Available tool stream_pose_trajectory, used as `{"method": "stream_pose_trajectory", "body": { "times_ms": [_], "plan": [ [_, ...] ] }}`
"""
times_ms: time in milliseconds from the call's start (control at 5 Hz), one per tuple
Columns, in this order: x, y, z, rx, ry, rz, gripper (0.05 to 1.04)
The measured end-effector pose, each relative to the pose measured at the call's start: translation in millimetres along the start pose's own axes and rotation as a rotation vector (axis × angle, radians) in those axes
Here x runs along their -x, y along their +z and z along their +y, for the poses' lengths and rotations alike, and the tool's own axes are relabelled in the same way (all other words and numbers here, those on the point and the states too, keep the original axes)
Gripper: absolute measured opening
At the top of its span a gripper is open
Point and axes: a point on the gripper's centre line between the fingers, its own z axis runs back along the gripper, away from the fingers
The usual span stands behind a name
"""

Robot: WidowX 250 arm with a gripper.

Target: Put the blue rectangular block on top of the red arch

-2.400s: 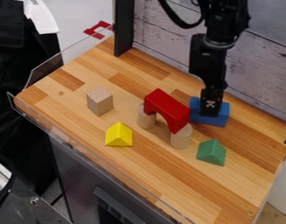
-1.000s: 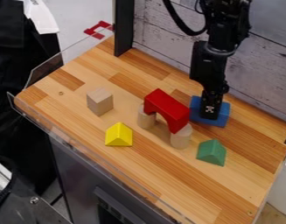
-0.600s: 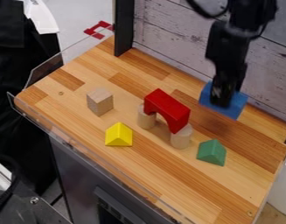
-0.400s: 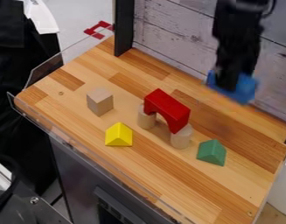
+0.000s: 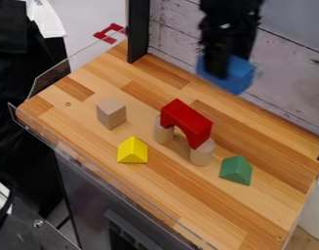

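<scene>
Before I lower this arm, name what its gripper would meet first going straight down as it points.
Probably the wooden tabletop near the red arch, with the blue block in the gripper touching down first. Height is unclear from this angle, so the block might catch the arch instead.

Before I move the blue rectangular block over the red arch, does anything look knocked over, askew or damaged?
Nothing stands out. The red arch bridges two upright pale wooden cylinders, and the yellow triangular block, green triangular block and pale wooden cube sit flat on the tabletop. The blue rectangular block hangs in the gripper.
</scene>
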Motion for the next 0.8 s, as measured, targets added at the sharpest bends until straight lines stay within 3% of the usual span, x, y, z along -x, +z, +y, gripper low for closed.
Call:
{"method": "stream_pose_trajectory", "body": {
  "times_ms": [600, 800],
  "plan": [
    [-17.5, -8.8, 12.5, -0.001, -0.016, 0.022, 0.562],
    [-18.5, -22.0, 10.6, -0.034, -0.042, 0.028, 0.562]
  ]
}}
